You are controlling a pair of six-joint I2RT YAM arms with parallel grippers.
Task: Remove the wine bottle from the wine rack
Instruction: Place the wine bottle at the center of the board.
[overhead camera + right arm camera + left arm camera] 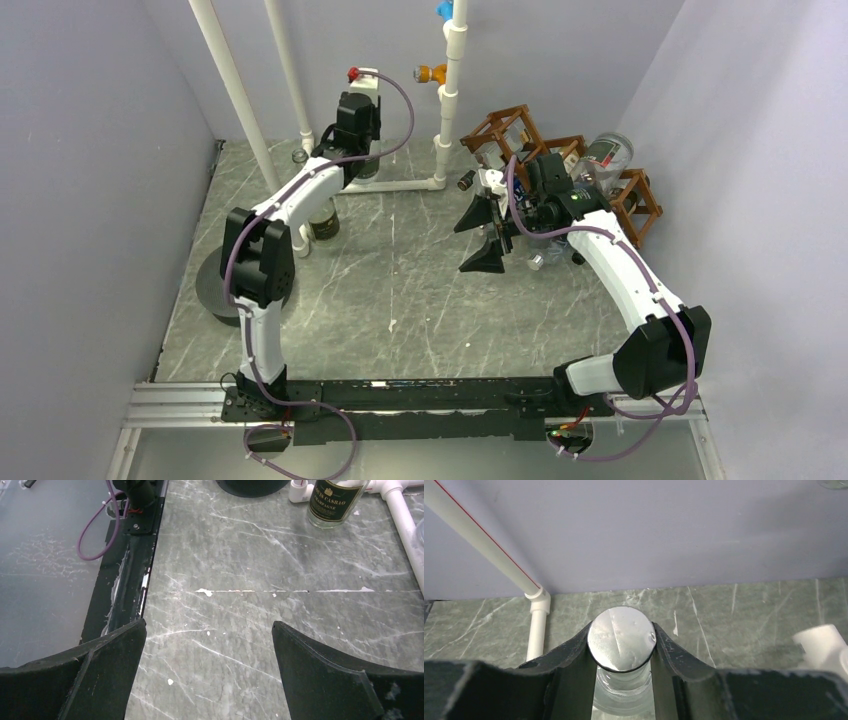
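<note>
The wine rack [491, 121] stands just behind the right gripper [486, 238], with a clear labelled bottle [610, 155] lying in its upper cells. That gripper's jaws are spread wide and hold nothing above the marble table [250, 555]. Well apart to its left, the left gripper [621, 641] is clenched on the neck of a clear bottle [621, 695] with a silver cap [619, 629]. Ahead of the right gripper stands a clear bottle [332, 502] whose label reads "CHAMPAGNE".
</note>
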